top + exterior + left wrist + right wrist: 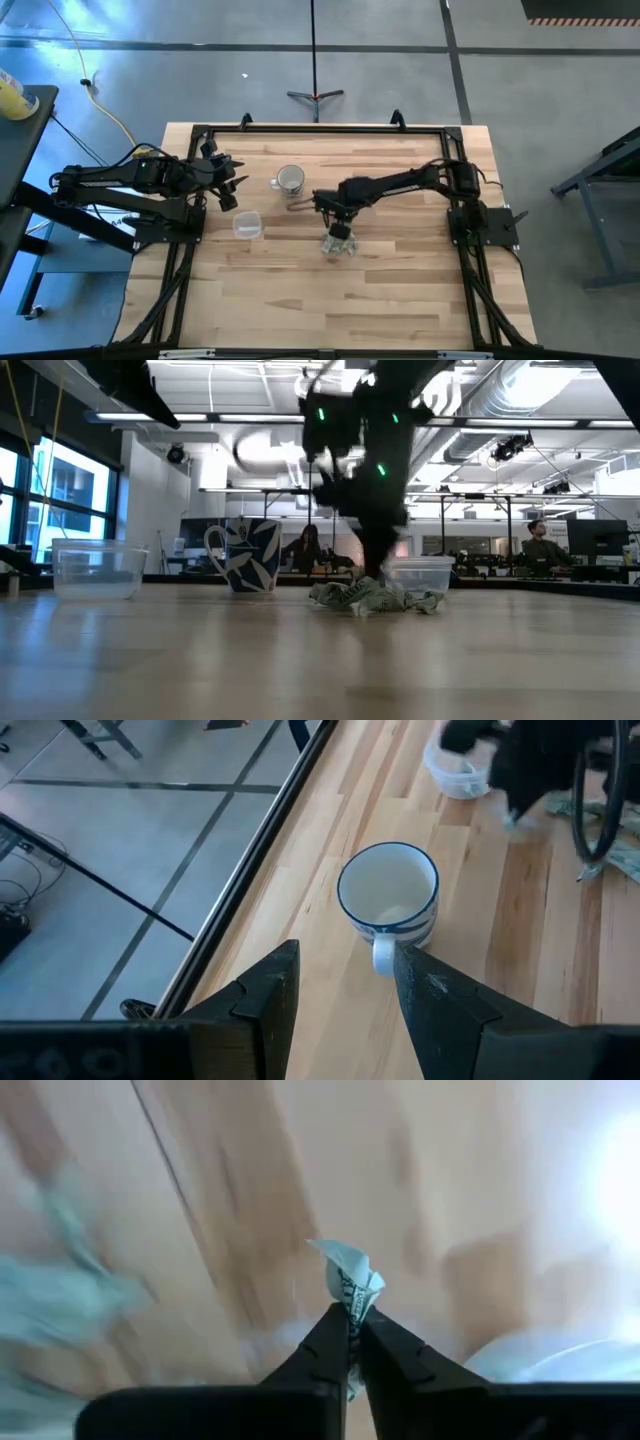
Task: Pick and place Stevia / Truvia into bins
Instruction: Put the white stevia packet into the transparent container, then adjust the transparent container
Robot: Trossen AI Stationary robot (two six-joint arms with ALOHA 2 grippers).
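A heap of crumpled pale green and white Stevia packets (375, 598) lies on the table near its middle (334, 243). The small round clear cup (420, 573) stands just behind the heap and shows again in the left wrist view (455, 775). My right gripper (353, 1320) hangs over the heap (335, 212), shut on one packet (350, 1275). My left gripper (340, 990) is open and waits at the table's far left (225, 178), with the mug in front of it. My right gripper pinches one crumpled packet (349, 1302) between its two fingertips. The packet's free end sticks out past the tips. It is lifted clear of the table and touches nothing else that I can see.
A blue-patterned mug with a handle (289, 180) stands between the two grippers, far of the heap. A squarish clear tub (247, 224) sits on the left near my left arm. Bare wood (330, 310) stretches toward the near edge. People sit in the room beyond the table.
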